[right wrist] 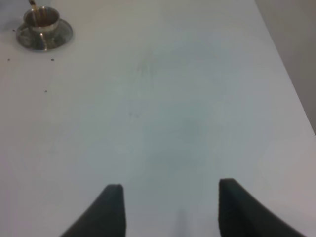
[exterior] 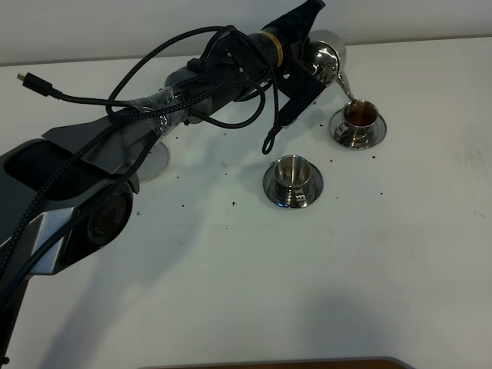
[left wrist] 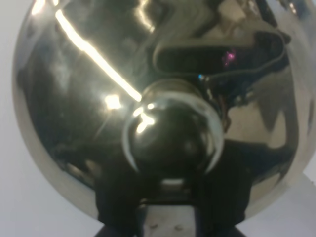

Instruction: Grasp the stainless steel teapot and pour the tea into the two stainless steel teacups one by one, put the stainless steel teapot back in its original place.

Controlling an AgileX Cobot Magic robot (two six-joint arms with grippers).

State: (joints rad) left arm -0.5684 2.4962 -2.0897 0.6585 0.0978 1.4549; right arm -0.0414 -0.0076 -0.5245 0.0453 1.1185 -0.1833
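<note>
Left hand point(exterior: 304, 73) clamped on the stainless steel teapot point(exterior: 327, 55), which is tilted with its spout over the far teacup point(exterior: 360, 124); tea point(exterior: 358, 114) streams in. We note the empty teacup point(exterior: 293, 173) lies left of the filled one, nearer the camera.

Judged a robotics lab test bench, not a home. Plain white table point(exterior: 246, 292) spreading ahead of the right gripper's fingers point(right wrist: 112, 210), with plain pale wall point(exterior: 115, 23) beyond. Braided cables point(exterior: 81, 98) looped along the robot arm point(exterior: 200, 84), ending in a loose plug point(exterior: 25, 78).
</note>
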